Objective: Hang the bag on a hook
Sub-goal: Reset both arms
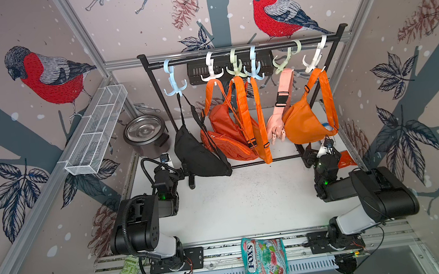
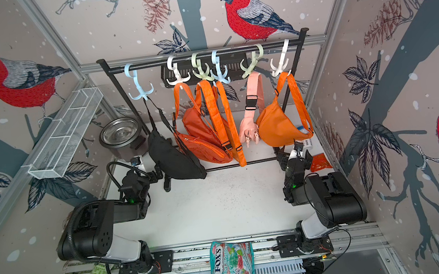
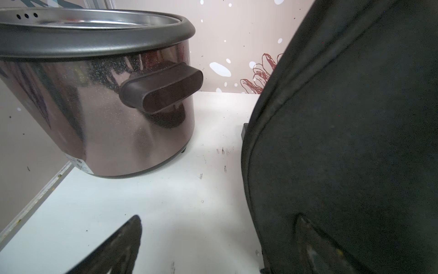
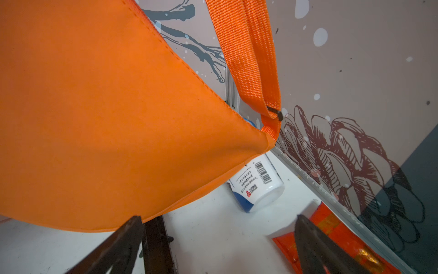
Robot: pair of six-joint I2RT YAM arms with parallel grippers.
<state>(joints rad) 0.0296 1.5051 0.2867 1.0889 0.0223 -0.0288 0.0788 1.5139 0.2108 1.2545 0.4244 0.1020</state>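
Several bags hang from plastic hooks on a black rail (image 1: 258,47). A black bag (image 1: 201,156) hangs from the light blue hook (image 1: 174,83). An orange bag (image 1: 304,125) hangs from the white hook (image 1: 313,59) at the right end. Between them hang more orange bags (image 1: 229,133) and a pink bag (image 1: 276,125). My left gripper (image 3: 218,220) is open low beside the black bag (image 3: 343,142), gripping nothing. My right gripper (image 4: 218,237) is open just under the orange bag (image 4: 94,118), also gripping nothing.
A steel cooker pot (image 3: 94,106) stands at the back left, close to the left gripper. A white wire basket (image 1: 97,132) is fixed to the left wall. A white bottle (image 4: 256,185), an orange packet (image 4: 331,237) and the rack's foot bar (image 4: 154,244) lie near the right gripper.
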